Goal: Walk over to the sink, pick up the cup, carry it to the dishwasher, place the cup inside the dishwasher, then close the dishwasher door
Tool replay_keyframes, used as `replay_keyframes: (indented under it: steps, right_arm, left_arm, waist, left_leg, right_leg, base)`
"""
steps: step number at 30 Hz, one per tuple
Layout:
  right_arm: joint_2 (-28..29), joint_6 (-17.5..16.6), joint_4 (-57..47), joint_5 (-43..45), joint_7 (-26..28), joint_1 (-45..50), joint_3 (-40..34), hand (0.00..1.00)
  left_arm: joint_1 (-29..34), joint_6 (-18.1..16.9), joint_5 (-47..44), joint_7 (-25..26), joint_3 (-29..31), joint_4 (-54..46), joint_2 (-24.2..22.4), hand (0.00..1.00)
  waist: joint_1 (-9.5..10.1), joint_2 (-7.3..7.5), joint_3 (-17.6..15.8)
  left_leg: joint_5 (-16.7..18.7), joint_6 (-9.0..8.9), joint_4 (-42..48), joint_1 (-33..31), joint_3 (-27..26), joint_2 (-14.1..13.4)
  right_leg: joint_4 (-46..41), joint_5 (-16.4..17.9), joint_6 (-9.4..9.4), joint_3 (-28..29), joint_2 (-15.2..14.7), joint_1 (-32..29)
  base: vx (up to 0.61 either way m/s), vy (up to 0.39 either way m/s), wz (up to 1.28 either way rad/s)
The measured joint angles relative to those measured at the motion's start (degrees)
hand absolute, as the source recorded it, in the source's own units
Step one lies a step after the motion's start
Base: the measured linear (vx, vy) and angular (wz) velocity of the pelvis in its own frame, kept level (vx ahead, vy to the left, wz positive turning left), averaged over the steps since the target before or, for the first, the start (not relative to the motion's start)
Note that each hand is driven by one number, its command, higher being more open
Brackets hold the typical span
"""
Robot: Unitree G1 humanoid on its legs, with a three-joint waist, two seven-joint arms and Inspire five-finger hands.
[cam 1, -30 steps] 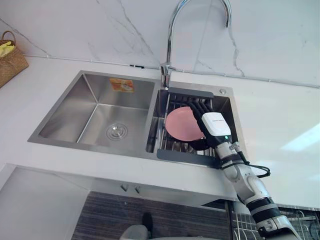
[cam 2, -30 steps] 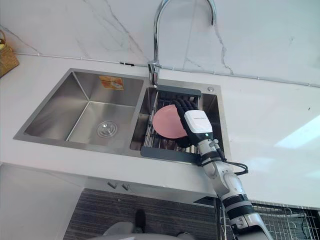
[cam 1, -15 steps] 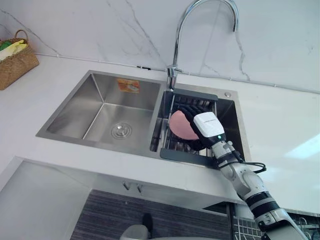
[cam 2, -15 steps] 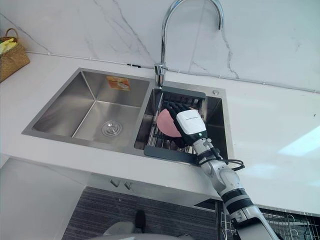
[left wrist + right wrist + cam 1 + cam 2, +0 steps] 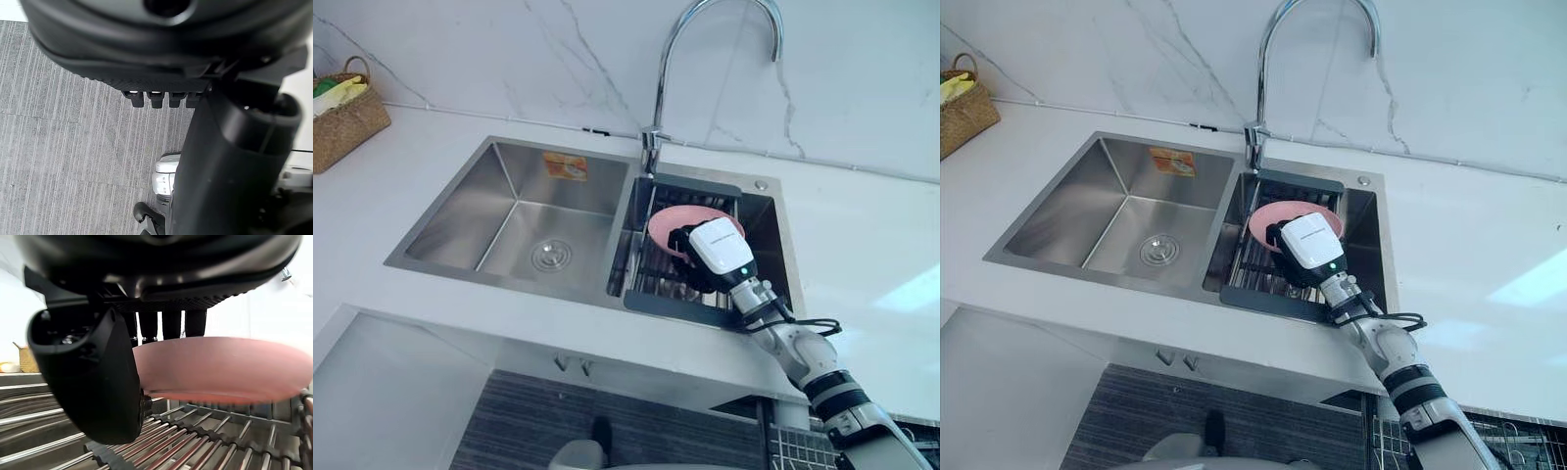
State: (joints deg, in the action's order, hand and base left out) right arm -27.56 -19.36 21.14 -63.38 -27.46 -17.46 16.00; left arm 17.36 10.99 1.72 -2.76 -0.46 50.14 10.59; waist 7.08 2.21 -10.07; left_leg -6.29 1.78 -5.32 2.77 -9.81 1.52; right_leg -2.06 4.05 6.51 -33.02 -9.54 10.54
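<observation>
The pink cup, wide and shallow like a bowl, sits rim-up over the wire drain rack in the sink's right basin. My right hand reaches in from the near side and is shut on the cup's near rim. In the right wrist view the thumb is under the pink cup and the fingers curl over its rim. My left hand hangs over grey striped floor, fingers straight and empty.
The steel left basin has a drain. A tall chrome tap arches over the divider. White counter surrounds the sink, with a wicker basket at far left. A wire rack shows below the counter at lower right.
My right hand's fingers have curled onto the pink cup. The cup has turned from standing on edge to rim-up and risen slightly off the rack. The camera shifted a little.
</observation>
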Motion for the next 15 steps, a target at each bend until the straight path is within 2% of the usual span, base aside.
replay_keyframes:
  steps: [8,15]
  right_arm:
    - [-0.41,2.21,0.61,0.51,0.06,-0.32,-0.47,0.0]
    - [-1.03,2.23,0.61,1.35,0.06,-0.31,-2.6,0.0]
  left_arm:
    - [0.03,-0.01,-0.01,-0.02,0.0,-0.02,-0.03,1.0]
    - [0.04,-0.01,-0.01,-0.02,0.01,-0.14,-0.24,1.0]
  waist:
    - [-0.07,-0.05,-0.03]
    - [-0.17,-0.45,-0.28]
  left_leg:
    - [-0.01,-0.02,0.0,0.12,-0.09,0.0]
    - [0.0,-0.03,0.0,0.19,-0.3,0.0]
  right_leg:
    - [-0.09,0.0,0.0,0.29,-0.05,0.07]
    - [-0.19,0.0,0.01,0.67,-0.1,-0.01]
  base:
    - [0.0,-0.002,0.0]
    - [0.0,0.0,0.0]
